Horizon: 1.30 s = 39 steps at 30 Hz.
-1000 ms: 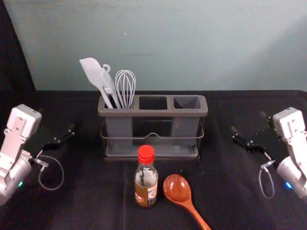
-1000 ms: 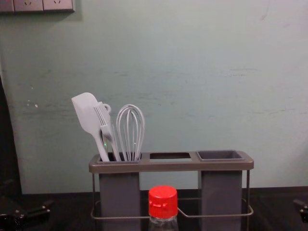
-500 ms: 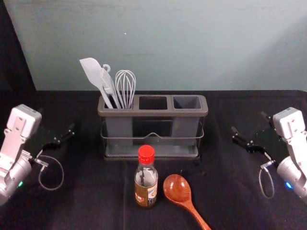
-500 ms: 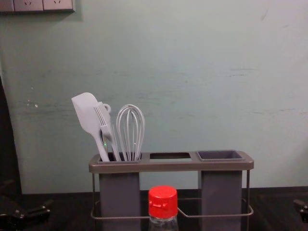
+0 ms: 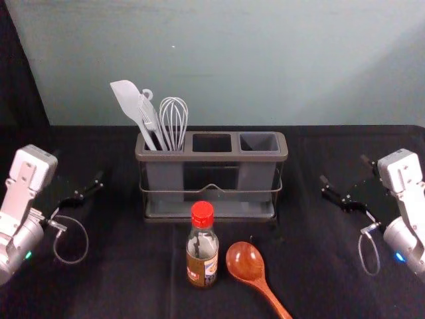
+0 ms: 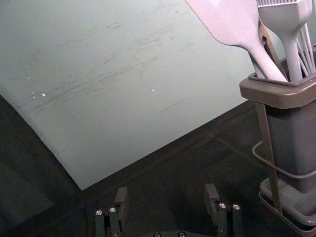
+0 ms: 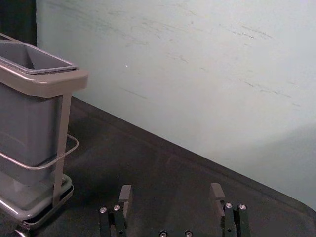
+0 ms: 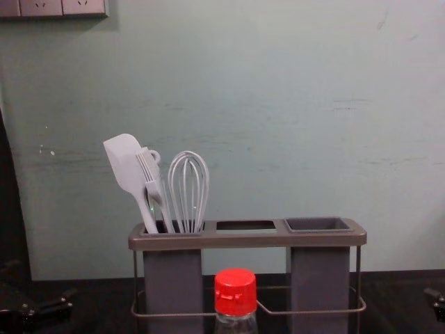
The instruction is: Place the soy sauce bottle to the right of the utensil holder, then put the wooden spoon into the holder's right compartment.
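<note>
Head view: soy sauce bottle (image 5: 202,258) upright before utensil holder (image 5: 212,157), toward surface's (image 5: 126,279) front edge; wooden spoon (image 5: 246,263) flat just right of bottle, handle toward front-right corner. Left gripper (image 5: 78,167) near surface's left edge, right gripper (image 5: 344,169) near right edge.

Left wrist view: left gripper's (image 6: 166,191) fingers wide apart, empty.

Right wrist view: right gripper's (image 7: 171,190) fingers likewise.

Chest view: spatula (image 8: 126,163), whisk (image 8: 188,191) in left compartment.

No change detected from earlier to now, no movement recorded, head and chest views compared.
</note>
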Available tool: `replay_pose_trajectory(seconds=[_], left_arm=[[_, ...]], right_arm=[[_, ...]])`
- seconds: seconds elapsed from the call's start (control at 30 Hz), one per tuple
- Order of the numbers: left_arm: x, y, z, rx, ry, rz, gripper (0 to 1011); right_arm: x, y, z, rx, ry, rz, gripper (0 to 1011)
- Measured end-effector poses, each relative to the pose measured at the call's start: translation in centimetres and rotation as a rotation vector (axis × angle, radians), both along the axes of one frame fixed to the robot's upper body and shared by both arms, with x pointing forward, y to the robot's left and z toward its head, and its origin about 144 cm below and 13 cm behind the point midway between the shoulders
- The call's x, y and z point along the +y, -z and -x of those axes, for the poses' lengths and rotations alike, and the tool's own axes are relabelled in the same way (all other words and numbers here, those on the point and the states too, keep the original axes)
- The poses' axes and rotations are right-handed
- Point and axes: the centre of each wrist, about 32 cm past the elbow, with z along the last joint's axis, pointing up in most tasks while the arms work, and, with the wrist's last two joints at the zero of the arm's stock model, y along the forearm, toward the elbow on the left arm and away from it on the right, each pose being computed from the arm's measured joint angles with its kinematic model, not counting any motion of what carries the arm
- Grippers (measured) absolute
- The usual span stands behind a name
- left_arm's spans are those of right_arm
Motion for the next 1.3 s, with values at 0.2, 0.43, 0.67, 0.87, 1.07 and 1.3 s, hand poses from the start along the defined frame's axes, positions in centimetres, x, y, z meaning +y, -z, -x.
replay_pose_trajectory(seconds=[0.2,0.43,0.67,0.87,1.07,1.3], left_arm=[[0.0,0.0,0.0,0.0,0.0,0.0,1012],[0.0,0.0,0.0,0.0,0.0,0.0,1011],[0.0,0.0,0.0,0.0,0.0,0.0,1012],[0.0,0.0,0.0,0.0,0.0,0.0,1011],[0.0,0.0,0.0,0.0,0.0,0.0,1012],[0.0,0.0,0.0,0.0,0.0,0.0,1011]], right_arm=[[0.0,0.0,0.0,-0.005,-0.002,-0.004,1002],[-0.6,-0.2,0.8,-0.027,-0.048,-0.057,1003],[-1.4,-1.3,2.2,-0.024,-0.088,-0.14,1002],[-3.3,-2.4,4.5,-0.017,-0.193,-0.213,1003],[-4.8,-2.9,6.2,0.015,-0.314,-0.262,1003],[-4.9,-3.4,7.0,0.036,-0.511,-0.301,1003]])
